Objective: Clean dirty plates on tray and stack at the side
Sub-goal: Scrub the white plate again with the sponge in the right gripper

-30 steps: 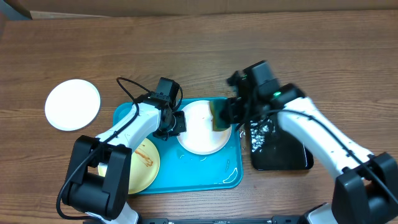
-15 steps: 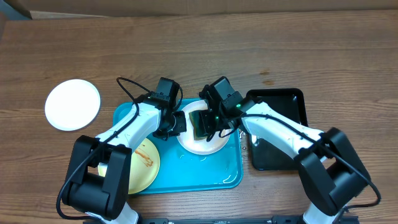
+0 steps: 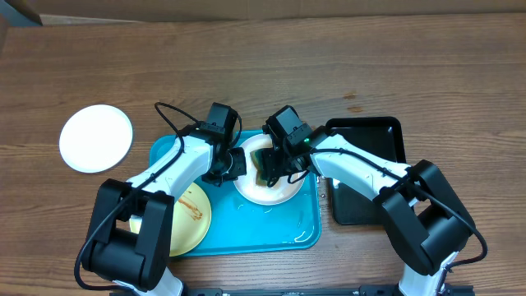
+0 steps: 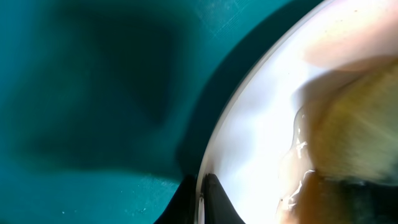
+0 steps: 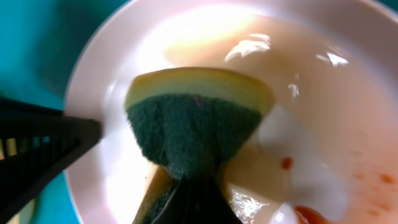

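White plate (image 5: 323, 87), green sponge (image 5: 193, 127) (wet) — right claw (image 5: 189, 198) pinching

Desk (image 3: 288, 74): matt wood grain. Tray (image 3: 271, 226): glossy plastic. Plate (image 5: 298, 81) under right gripper (image 5: 189, 202): glossy, wet. Sponge (image 5: 193, 134): rough green fibre, yellow foam.

Overhead: bright, even light from above, sharp across the frame. Soft, short shadows hug the arms on the table (image 3: 329, 66). Small wet glints on the tray (image 3: 288, 238); pale reflections on the glossy black tray (image 3: 366, 210).

Left wrist: very close, out of focus. Broad dark shadow over the tray; white plate (image 4: 261, 137) washes out at upper right.

Right wrist: soft focus, bright glare patches on the wet plate. Sponge (image 5: 193, 124) texture is fairly clear; dark blurred shapes at the left and bottom edges.
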Controlling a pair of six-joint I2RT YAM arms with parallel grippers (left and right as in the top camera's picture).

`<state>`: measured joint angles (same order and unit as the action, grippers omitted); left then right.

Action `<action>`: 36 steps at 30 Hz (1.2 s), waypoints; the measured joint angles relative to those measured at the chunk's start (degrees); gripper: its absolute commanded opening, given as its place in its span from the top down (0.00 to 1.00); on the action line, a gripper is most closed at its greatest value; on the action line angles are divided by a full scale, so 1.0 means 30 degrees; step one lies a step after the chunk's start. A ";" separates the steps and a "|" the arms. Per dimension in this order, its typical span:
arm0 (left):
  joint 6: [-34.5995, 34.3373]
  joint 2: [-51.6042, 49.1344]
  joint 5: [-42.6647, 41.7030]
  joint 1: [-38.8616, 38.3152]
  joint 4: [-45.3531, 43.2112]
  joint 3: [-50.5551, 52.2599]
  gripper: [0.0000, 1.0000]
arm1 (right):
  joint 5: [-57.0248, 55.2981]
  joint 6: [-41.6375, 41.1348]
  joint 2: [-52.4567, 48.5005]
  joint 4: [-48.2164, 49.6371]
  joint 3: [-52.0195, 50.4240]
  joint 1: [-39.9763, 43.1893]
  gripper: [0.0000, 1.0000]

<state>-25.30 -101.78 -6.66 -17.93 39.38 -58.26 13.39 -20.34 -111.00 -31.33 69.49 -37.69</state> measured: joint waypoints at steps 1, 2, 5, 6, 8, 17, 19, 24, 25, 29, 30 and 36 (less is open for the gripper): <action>0.0000 0.0000 0.0036 -0.0022 0.0066 -0.0015 0.96 | -0.0219 0.0007 0.0000 -0.0313 0.0080 0.0000 0.96; 0.0000 0.0000 0.0124 -0.0036 0.0124 -0.0044 0.96 | -0.0466 0.0022 0.0000 -0.0590 0.0189 0.0000 0.96; 0.0000 0.0000 0.0503 -0.0117 0.0379 -0.0109 0.96 | -0.1224 0.0044 0.0000 -0.1158 0.0423 -0.0007 0.96; 0.0000 0.0007 0.0663 -0.0124 0.0459 -0.0109 0.96 | -0.1457 0.0066 0.0000 -0.1326 0.0452 -0.0007 0.96; 0.0000 0.0036 0.0911 -0.0146 0.0590 -0.0117 0.96 | -0.1967 0.0073 0.0000 -0.1581 0.0474 -0.0007 0.96; 0.0073 0.0102 0.2084 0.0029 0.1209 -0.0182 0.96 | -0.3169 0.0175 0.0000 -0.2244 0.0721 -0.0007 0.96; 0.0080 0.0109 0.2302 0.0248 0.1377 -0.0197 0.96 | -0.3621 0.0211 -0.0007 -0.2885 0.1071 -0.0007 0.96; 0.0138 0.0138 0.2900 0.0568 0.1530 -0.0197 0.96 | -0.4707 0.0306 -0.0080 -0.4874 0.2739 0.0000 0.96; 0.0138 0.0138 0.3016 0.0590 0.1537 -0.0197 0.96 | -0.5005 0.0321 -0.0080 -0.5166 0.3177 -0.0007 0.96; 0.0138 0.0146 0.3300 0.0627 0.1566 -0.0197 0.96 | -0.6069 0.0583 -0.0080 -0.6200 0.4699 0.0000 0.96; 0.0146 0.0146 0.3322 0.0627 0.1574 -0.0197 0.96 | -0.6273 0.0648 -0.0080 -0.6623 0.5122 0.0022 0.96; 0.0284 0.0146 0.3446 0.0619 0.1574 -0.0197 0.96 | -0.6761 0.0794 -0.0080 -0.8116 0.6462 0.0022 0.96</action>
<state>-24.45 -101.34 3.68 -16.08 44.10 -58.85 -6.90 -17.96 -111.24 -55.68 88.88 -37.63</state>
